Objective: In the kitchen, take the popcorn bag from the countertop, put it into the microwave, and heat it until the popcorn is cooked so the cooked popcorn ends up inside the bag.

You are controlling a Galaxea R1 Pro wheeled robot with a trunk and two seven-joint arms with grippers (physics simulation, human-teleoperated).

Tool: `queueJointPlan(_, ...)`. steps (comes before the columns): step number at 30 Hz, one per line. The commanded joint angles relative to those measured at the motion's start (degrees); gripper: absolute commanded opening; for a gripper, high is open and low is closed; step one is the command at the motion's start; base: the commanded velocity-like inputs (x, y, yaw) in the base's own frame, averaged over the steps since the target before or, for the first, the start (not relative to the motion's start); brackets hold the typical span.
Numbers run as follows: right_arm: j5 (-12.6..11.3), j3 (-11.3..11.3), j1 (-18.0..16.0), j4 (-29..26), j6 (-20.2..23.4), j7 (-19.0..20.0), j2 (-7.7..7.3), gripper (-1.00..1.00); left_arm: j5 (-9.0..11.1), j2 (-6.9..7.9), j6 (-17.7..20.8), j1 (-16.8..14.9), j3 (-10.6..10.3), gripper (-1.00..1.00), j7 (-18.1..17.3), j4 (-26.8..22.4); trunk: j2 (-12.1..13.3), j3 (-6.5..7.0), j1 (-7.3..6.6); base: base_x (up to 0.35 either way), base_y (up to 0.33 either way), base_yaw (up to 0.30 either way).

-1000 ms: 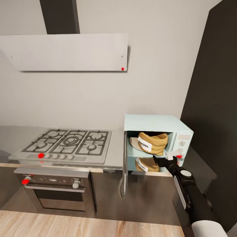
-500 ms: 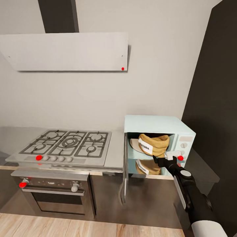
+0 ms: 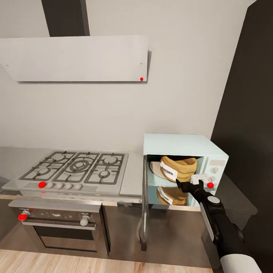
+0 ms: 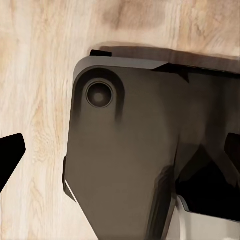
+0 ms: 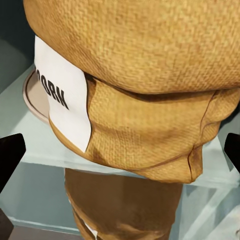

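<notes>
The pale mint microwave [image 3: 182, 143] stands on the grey countertop [image 3: 132, 178] with its door [image 3: 144, 204] swung wide open, seen edge-on. Inside lies the tan popcorn bag [image 3: 178, 170] on a round plate, white label facing out. Its reflection shows below it. My right gripper [image 3: 189, 182] hovers just outside the opening, open, with nothing between its fingers. In the right wrist view the popcorn bag [image 5: 150, 100] is close ahead, between the spread fingertips [image 5: 10, 155] but apart from them. My left gripper [image 4: 120, 155] is open and points down at the robot's dark base.
A gas hob [image 3: 76, 168] with a steel oven [image 3: 60, 227] under it sits left of the microwave, below a flat hood [image 3: 76, 58]. A tall dark cabinet [image 3: 250, 113] rises right beside the microwave. Light wood floor [image 3: 76, 263] runs along the cabinets.
The whole picture has shifted a little, so the head camera moved. The right gripper stays open in front of the microwave, and the bag lies in the same place.
</notes>
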Motion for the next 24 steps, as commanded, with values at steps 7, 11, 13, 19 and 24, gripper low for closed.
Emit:
queueJointPlan(7,0.9,0.1,-0.1,0.0,0.2,0.5,0.10,1.00,-0.5,-0.02,-0.2,0.0,0.3,1.00,0.1,0.0,-0.1,-0.09,0.01,0.121,0.000,0.000)
queueJointPlan(11,0.9,0.0,-0.1,-0.1,0.2,0.5,0.04,1.00,-0.4,-0.02,-0.2,0.0,0.3,1.00,0.1,0.0,-0.1,-0.09,0.01,0.048,0.000,0.000)
queueJointPlan(13,0.9,-0.1,-0.1,-0.1,0.2,0.5,0.03,1.00,-0.4,-0.02,-0.2,0.0,0.3,1.00,0.1,0.0,-0.1,-0.09,0.01,0.010,0.000,0.000)
queueJointPlan(19,0.8,-0.2,-0.1,-0.1,0.2,0.5,0.02,1.00,-0.2,-0.11,-0.1,0.0,0.3,1.00,0.1,0.0,-0.1,-0.09,0.01,0.001,0.000,0.000)
queueJointPlan(24,0.8,-0.2,-0.1,-0.1,0.2,0.5,-0.01,1.00,-0.3,-0.11,-0.1,0.0,0.3,1.00,0.1,0.0,-0.1,-0.09,0.01,0.059,0.000,0.000)
